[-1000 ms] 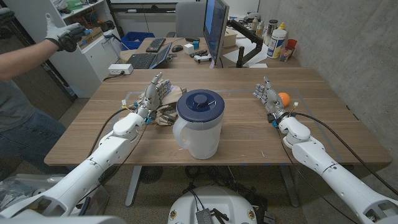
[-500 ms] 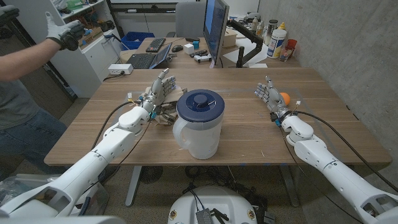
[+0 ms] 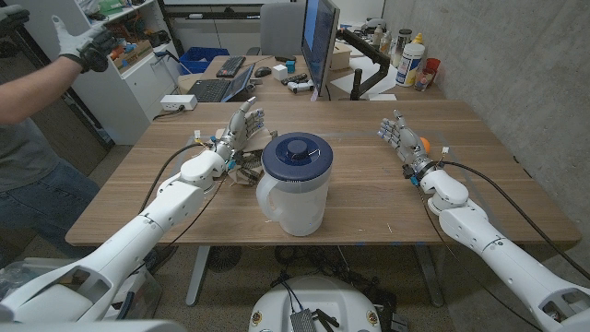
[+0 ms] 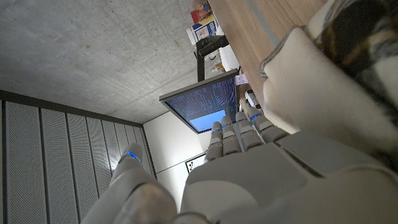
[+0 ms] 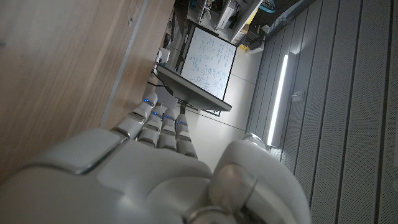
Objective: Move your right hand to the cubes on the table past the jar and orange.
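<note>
Our right hand [image 3: 398,136] stands open and empty right of the jar [image 3: 295,183], screening the orange [image 3: 423,145]; we see cubes on the back desk. Our left hand [image 3: 241,127], fingers extended and empty, waits beside the jar.

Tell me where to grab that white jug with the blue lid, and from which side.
Grip the jug by its handle, the loop on its lower left wall toward the robot's left. Come in with the left robot hand; the body looks too wide to wrap, and the domed lid offers little hold.

Jar [image 3: 295,183] at the bench [image 3: 369,207] centre, cloth [image 3: 241,170] just left of the jar under the left hand [image 3: 241,124], orange [image 3: 423,145] well right of the jar, right hand [image 3: 396,135] in front of it
</note>
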`<state>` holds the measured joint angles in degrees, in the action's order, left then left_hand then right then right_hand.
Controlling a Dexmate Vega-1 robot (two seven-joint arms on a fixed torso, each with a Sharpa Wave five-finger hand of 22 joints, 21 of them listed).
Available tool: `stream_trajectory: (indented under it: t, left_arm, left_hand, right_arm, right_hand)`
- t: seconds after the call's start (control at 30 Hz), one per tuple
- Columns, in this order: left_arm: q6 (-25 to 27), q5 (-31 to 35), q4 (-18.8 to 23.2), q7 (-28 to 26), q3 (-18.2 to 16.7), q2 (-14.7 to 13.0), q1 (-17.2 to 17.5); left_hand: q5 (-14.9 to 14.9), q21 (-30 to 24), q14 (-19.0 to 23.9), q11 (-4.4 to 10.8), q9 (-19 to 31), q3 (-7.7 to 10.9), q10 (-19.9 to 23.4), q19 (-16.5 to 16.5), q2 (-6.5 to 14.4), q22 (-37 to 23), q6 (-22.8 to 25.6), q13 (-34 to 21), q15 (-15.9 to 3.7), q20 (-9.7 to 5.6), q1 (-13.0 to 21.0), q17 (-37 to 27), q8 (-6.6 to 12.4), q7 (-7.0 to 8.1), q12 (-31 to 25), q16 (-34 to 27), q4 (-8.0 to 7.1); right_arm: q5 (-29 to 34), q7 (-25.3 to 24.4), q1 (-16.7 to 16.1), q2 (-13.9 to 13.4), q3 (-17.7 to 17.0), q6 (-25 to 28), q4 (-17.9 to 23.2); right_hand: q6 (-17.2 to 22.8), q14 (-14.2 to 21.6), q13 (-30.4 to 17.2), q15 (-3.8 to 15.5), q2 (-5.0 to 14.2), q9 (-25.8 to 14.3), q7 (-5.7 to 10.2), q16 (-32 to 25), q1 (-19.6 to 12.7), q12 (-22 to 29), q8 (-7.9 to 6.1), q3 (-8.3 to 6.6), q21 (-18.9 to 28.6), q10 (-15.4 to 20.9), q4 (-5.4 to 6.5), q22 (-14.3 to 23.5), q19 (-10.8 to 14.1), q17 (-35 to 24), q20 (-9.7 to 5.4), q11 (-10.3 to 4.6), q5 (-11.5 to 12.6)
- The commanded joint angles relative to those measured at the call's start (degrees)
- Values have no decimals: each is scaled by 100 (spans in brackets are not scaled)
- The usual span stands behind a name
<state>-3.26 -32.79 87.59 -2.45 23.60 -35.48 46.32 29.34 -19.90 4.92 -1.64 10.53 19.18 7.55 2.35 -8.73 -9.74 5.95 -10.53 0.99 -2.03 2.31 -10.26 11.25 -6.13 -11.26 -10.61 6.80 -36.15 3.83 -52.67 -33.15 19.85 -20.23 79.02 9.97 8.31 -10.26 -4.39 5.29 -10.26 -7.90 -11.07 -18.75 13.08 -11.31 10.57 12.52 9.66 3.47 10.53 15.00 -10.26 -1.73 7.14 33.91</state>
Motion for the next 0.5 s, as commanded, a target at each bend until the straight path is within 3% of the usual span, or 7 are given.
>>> stream_trajectory:
  t: [0.03, 0.5]
  left_arm:
    - [108, 42, 10, 39, 57, 16, -141]
    - [287, 120, 206, -44, 89, -53, -153]
  left_hand:
    - [63, 30, 41, 8, 18, 13, 41, 29, -7, -22, 52, -23, 14, -185, 53, -14, 18, 8, -30, -38, 19]
    - [100, 65, 48, 4, 20, 9, 47, 43, 20, -23, 80, -24, 21, -182, 94, -14, 28, 10, -32, -40, 35]
  right_arm:
    - [189, 137, -49, -11, 84, -344, 13]
    - [477, 267, 3, 56, 170, -898, -269]
  right_hand:
    - [100, 51, -20, 18, -2, -17, 51, -12, -95, 30, -38, -11, -23, 83, -48, 12, -22, -18, 29, -15, 36]
    - [273, 91, -23, 61, 36, -21, 202, 1, -254, 26, -80, -59, -55, 146, -138, 10, -88, -12, 47, -93, 50]
